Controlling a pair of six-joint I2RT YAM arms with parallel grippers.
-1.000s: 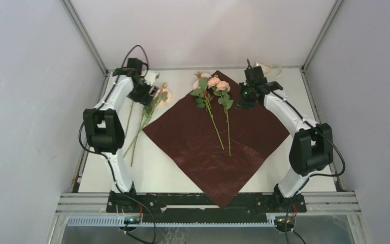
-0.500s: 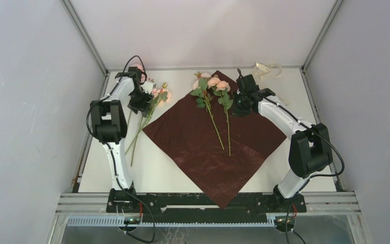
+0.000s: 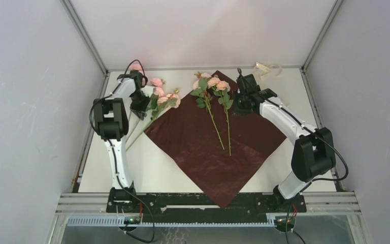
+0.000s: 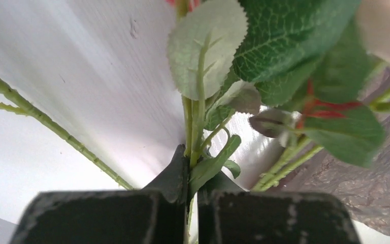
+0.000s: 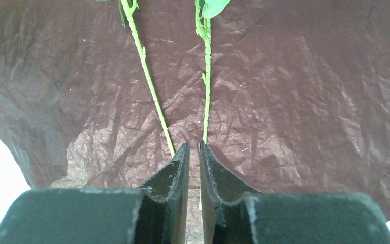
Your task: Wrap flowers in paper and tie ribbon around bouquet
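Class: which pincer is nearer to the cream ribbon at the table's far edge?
Right. The right pincer is close, just in front-left of the ribbon; the left pincer is far off to its left, gripping flowers.

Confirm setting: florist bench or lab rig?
Probably a lab robot cell: plain white walls on metal framing, left arm and right arm bolted by a white table, flowers staged on red wrapping paper.

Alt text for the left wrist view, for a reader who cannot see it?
Two black fingers pinch a thin green flower stalk, its serrated leaves filling the upper frame. Another stem lies on the white table at left; crinkled dark red paper shows at lower right.
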